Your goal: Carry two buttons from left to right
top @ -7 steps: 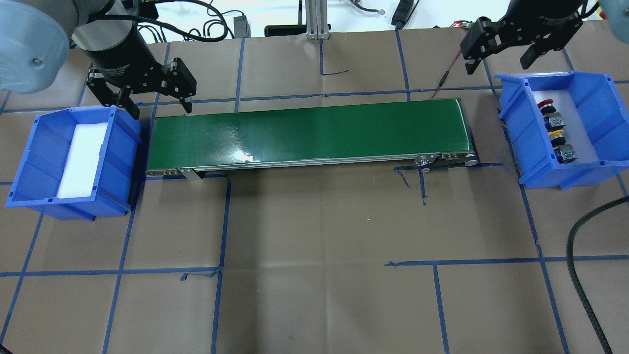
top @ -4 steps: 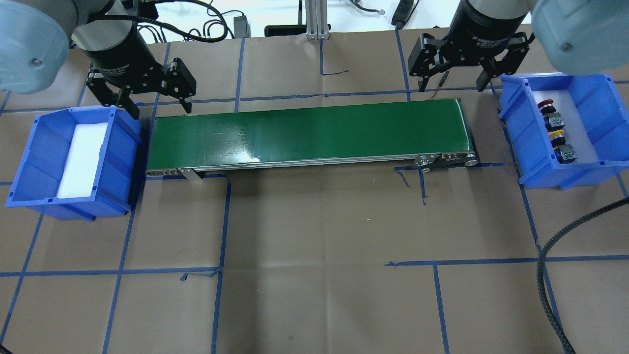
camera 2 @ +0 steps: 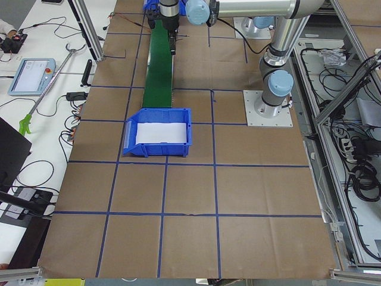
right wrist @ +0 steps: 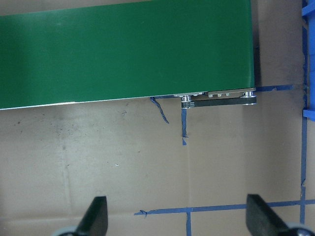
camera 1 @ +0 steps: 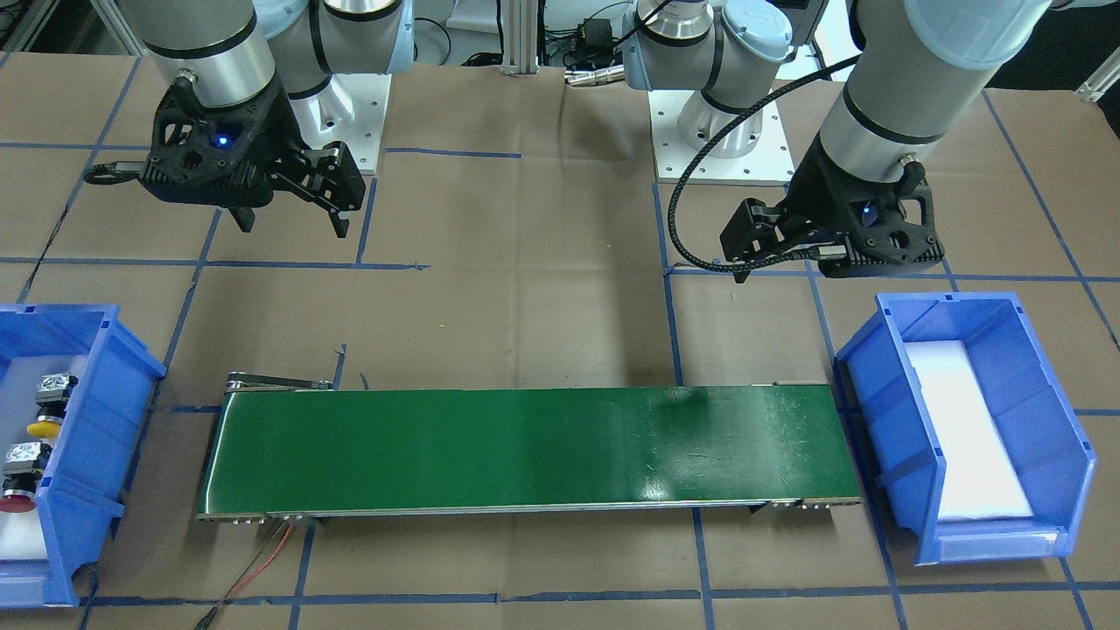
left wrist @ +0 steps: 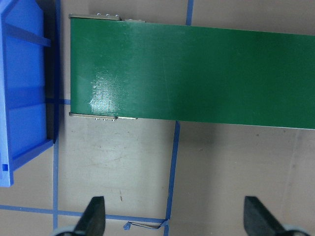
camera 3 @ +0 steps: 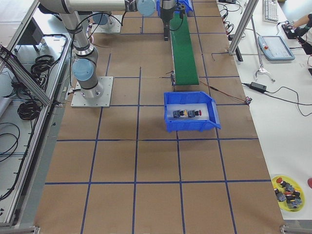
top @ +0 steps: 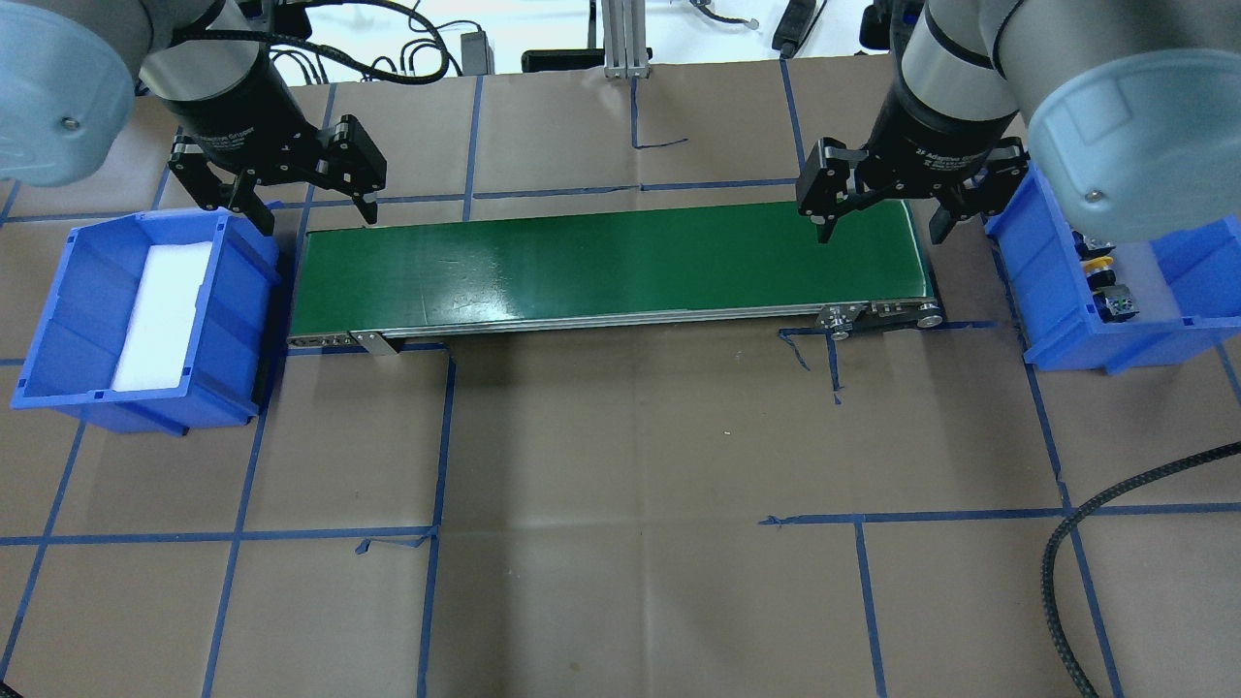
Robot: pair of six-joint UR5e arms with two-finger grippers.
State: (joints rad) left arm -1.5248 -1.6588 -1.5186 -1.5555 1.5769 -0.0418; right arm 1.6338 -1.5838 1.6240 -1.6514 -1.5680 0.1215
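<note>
Yellow-capped button (camera 1: 48, 407) and red-capped button (camera 1: 19, 479), both black-grey blocks, lie inside the blue plastic bin (camera 1: 101, 420), so keep the spread, empty left gripper (top: 315, 214) still and withdraw the right gripper (top: 880, 229) clear of its rim.

R gripper (top: 879, 237) now nearer belt (top: 601, 262)

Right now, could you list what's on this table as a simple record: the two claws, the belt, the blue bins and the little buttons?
conveyor belt: green, nothing on it
left gripper: open, empty, raised near the belt's left end
right gripper: open, empty, raised near the belt's right end
left bin: white pad only
right bin: holds red button and yellow button, in a row
</note>
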